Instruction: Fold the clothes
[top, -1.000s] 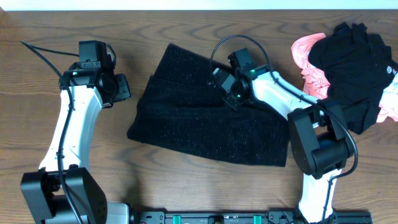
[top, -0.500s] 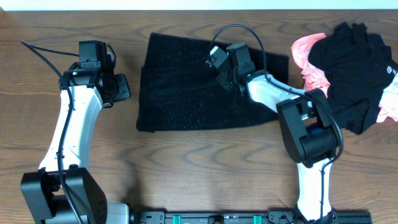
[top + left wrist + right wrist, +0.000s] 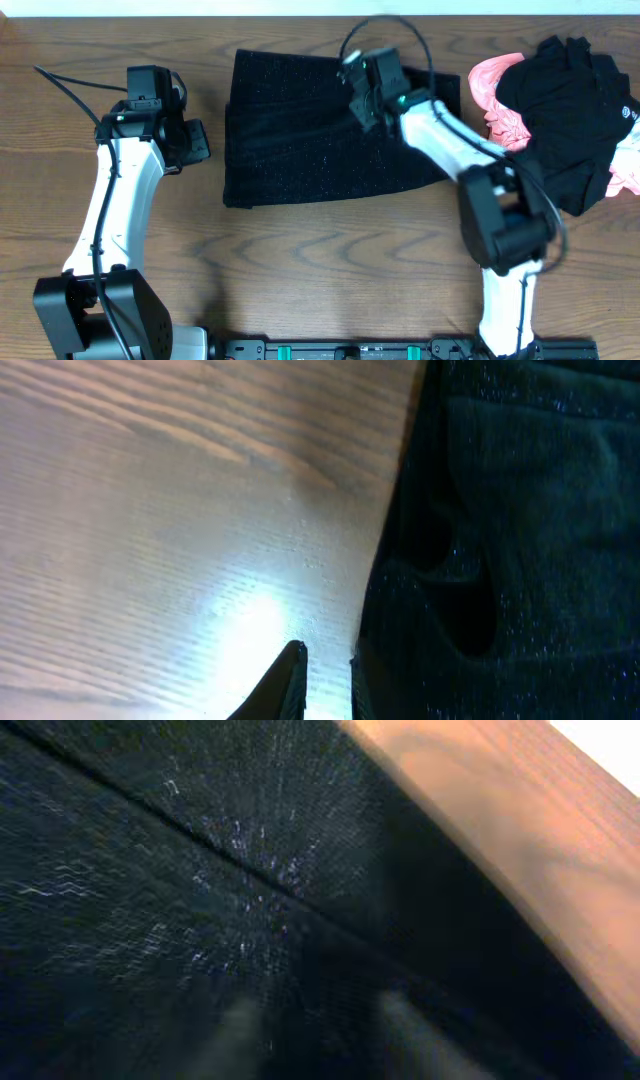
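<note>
A black sparkly garment (image 3: 330, 130) lies folded and flat on the wooden table, at the middle back. My right gripper (image 3: 362, 88) hangs over its upper right part. In the right wrist view its blurred fingers (image 3: 240, 1035) stand apart above the flat fabric (image 3: 200, 870), with nothing bunched between them. My left gripper (image 3: 197, 141) sits just left of the garment's left edge. In the left wrist view its fingertips (image 3: 293, 665) are close together over bare wood, beside the garment's edge (image 3: 480, 560), and hold nothing.
A heap of more clothes lies at the back right: a black garment (image 3: 565, 100) on top of a pink one (image 3: 492, 85). The table's far edge (image 3: 300, 17) runs close behind the folded garment. Bare wood (image 3: 320, 270) shows in front.
The garment was dragged up and turned from a slant to square with the table's far edge. My right gripper moved up and back with it. The left arm has not moved.
</note>
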{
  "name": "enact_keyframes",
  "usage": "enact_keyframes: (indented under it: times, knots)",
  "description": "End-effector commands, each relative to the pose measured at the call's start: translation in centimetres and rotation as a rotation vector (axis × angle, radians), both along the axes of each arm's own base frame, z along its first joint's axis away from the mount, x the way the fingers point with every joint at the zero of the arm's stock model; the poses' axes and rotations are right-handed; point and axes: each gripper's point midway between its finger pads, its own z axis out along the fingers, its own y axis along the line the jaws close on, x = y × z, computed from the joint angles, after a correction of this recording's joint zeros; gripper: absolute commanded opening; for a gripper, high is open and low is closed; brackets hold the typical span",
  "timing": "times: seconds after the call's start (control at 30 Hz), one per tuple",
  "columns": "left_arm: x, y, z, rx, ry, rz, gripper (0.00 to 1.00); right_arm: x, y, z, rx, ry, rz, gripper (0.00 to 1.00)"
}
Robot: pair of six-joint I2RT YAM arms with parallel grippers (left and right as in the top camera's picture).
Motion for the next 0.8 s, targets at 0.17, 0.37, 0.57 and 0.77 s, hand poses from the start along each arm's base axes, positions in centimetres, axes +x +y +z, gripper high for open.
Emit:
enact_keyframes:
  times: [0.17, 0.37, 0.57, 0.77]
  knots:
    - [-1.7, -2.5, 0.0, -0.144, 0.074, -0.052, 0.29, -3.7, -5.1, 15.3, 0.157, -0.008, -0.178, 0.98]
    - [-2.1, -2.6, -0.7, -0.147, 0.096, -0.052, 0.33, -6.7, -10.9, 12.0, 0.263, 0.263, -0.260, 0.99]
    - [-0.6, -3.7, -2.0, -0.202, 0.070, -0.109, 0.36, -6.6, -13.8, 11.4, 0.328, 0.288, -0.194, 0.98]
    - [2.1, -5.7, -4.1, -0.311, 0.024, -0.205, 0.37, -6.1, -14.7, 11.5, 0.299, 0.242, -0.130, 0.99]
